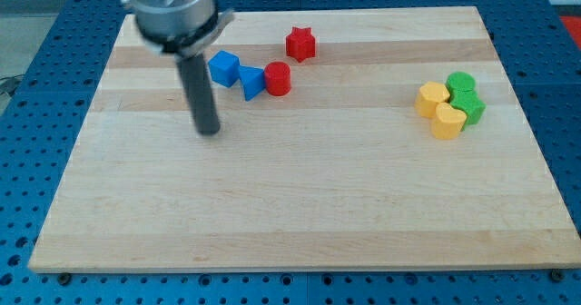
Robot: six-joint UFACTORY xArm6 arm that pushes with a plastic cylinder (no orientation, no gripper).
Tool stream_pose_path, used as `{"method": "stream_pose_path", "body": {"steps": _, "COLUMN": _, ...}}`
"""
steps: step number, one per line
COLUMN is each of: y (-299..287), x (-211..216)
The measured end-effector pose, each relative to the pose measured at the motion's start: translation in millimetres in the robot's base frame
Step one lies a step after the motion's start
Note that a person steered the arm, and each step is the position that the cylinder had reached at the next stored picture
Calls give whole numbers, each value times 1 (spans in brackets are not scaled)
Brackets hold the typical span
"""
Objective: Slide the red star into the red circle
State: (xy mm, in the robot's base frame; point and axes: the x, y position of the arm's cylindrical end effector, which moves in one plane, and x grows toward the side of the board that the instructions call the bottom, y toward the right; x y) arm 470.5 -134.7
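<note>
The red star (300, 44) lies near the view's top, right of centre-left. The red circle (278, 78) sits just below and left of it, a small gap between them. The circle touches a blue triangle (252, 83), which is next to a blue cube (224, 68). My tip (209, 130) rests on the board at the view's left, below and left of the blue cube, apart from all blocks. The rod rises to the arm's grey housing (172, 10) at the view's top left.
At the view's right sits a tight cluster: two yellow blocks (432, 98) (447, 121) and two green blocks (460, 83) (469, 107). The wooden board (300, 205) lies on a blue perforated table (36, 51).
</note>
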Motion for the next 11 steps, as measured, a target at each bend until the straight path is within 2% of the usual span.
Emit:
{"method": "stream_pose_path", "body": {"steps": 1, "y": 10, "x": 72}}
{"method": "stream_pose_path", "body": {"steps": 2, "y": 66, "x": 76}}
{"method": "stream_pose_path", "body": {"steps": 3, "y": 134, "x": 55}}
{"method": "stream_pose_path", "body": {"steps": 4, "y": 179, "x": 13}}
{"method": "stream_pose_path", "body": {"steps": 5, "y": 173, "x": 7}}
{"method": "stream_pose_path", "body": {"steps": 7, "y": 231, "x": -126}}
{"method": "stream_pose_path", "body": {"steps": 8, "y": 241, "x": -188}}
{"method": "stream_pose_path", "body": {"steps": 9, "y": 170, "x": -218}}
{"method": "stream_pose_path", "body": {"steps": 10, "y": 109, "x": -229}}
{"method": "stream_pose_path", "body": {"steps": 11, "y": 77, "x": -222}}
